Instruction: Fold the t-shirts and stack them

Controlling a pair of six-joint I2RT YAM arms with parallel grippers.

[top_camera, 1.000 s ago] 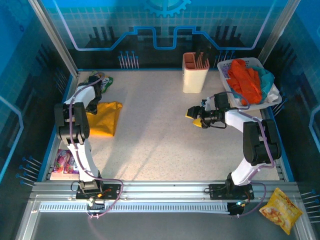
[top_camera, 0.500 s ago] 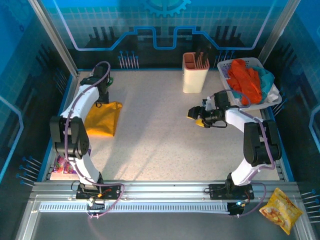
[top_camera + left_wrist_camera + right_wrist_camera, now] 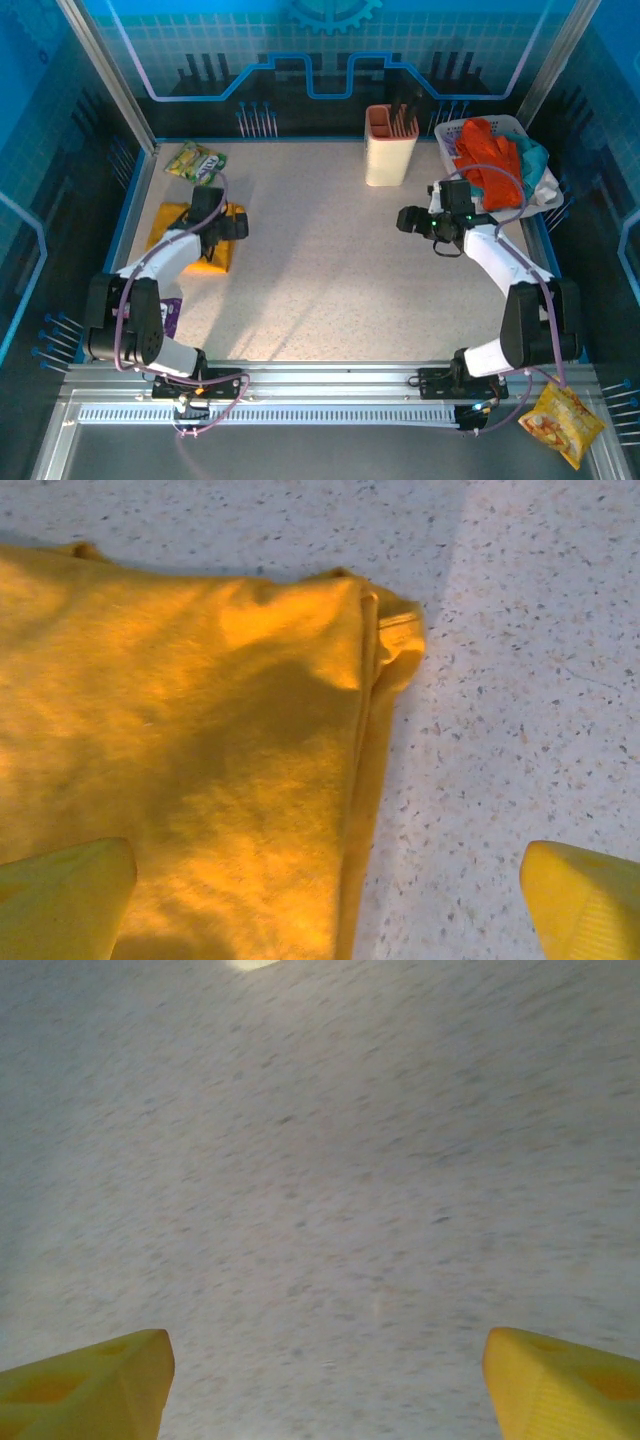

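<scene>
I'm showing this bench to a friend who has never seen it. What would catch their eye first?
The mustard-yellow t-shirt lying folded on the left of the table, with the left gripper open just above its edge. Next, the white basket at the far right corner, heaped with orange-red shirts and a teal shirt.

There are two arms (left (image 3: 160, 265), right (image 3: 505, 265)), one mustard-yellow tee (image 3: 200, 740), one basket (image 3: 447, 138) holding orange-red cloth (image 3: 490, 165), teal cloth (image 3: 533, 155) and whitish cloth (image 3: 548, 187) whose garment count cannot be told, one beige holder (image 3: 390, 160), and three snack packets: a green-yellow packet (image 3: 195, 160), a purple packet (image 3: 168, 314) and an orange packet (image 3: 562, 420).
</scene>
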